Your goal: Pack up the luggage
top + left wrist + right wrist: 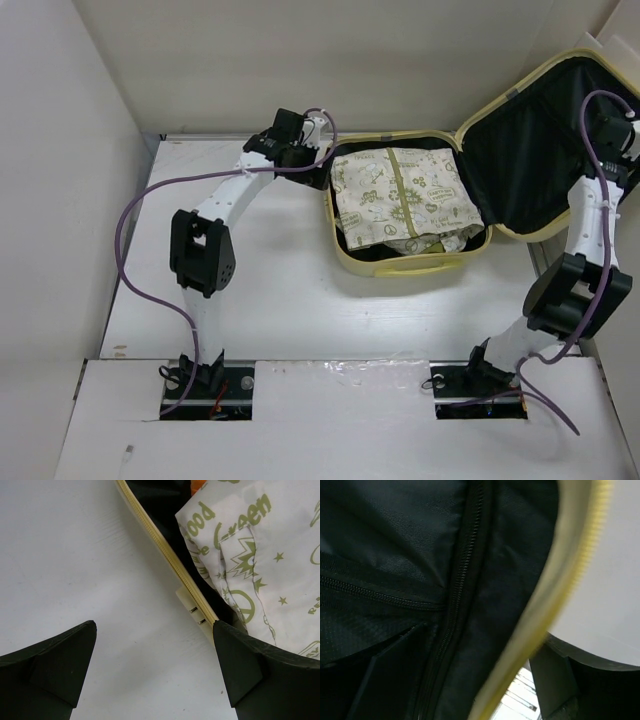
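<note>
Lying open on the far right part of the white surface (280,290), the luggage (405,267) has its pale yellow lid propped up to the right, black lining showing. A white cloth with green print (400,195) fills the lower shell. The left fingers (250,665) are spread wide and hold nothing, poised over the bare surface just left of the shell's zippered rim, one tip over that rim. The right fingers (560,680) stand apart on either side of the lid's yellow edge, one inside against the lining, one outside, not pinching it.
</note>
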Controlling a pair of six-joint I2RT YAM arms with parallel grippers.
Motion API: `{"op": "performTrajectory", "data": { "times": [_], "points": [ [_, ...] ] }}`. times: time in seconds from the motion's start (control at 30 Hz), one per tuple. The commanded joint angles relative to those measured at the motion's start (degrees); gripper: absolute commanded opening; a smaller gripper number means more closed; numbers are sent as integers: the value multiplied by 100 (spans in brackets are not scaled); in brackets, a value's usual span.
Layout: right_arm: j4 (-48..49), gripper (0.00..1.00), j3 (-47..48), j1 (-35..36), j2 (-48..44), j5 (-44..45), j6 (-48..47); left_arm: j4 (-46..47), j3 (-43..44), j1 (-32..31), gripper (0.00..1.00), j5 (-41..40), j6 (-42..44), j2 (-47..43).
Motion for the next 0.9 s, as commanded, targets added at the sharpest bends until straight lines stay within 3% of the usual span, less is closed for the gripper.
{"op": "performTrajectory", "data": {
  "times": [0.0,0.03,0.1,0.13,0.17,0.37,0.57,0.8,0.83,0.87],
  "points": [
    [86,81,432,-9,-82,-55,132,-17,219,150,100,-51,79,-58],
    [86,60,432,-9,-82,-56,132,-17,219,151,100,-51,79,-58],
    [156,34,283,70,-187,-108,132,-17,219,151,100,-51,79,-58],
    [235,10,204,70,-248,-47,132,-17,219,151,100,-51,79,-58],
    [288,0,116,149,-310,-47,71,-17,219,203,100,-51,79,-110],
    [866,0,-543,790,-925,58,-158,-17,219,458,100,1,79,-164],
    [1378,0,-878,2696,-1663,884,-1054,-17,88,1003,100,176,79,-401],
    [1511,0,-1677,5297,-2428,1447,-1108,-17,-79,1829,100,466,27,-717],
    [1371,9,-1808,5613,-2498,1508,-1012,-17,-79,1917,100,467,27,-717],
    [1300,43,-1931,6243,-2569,1457,-933,-17,-79,2057,100,467,27,-787]
  ]
}}
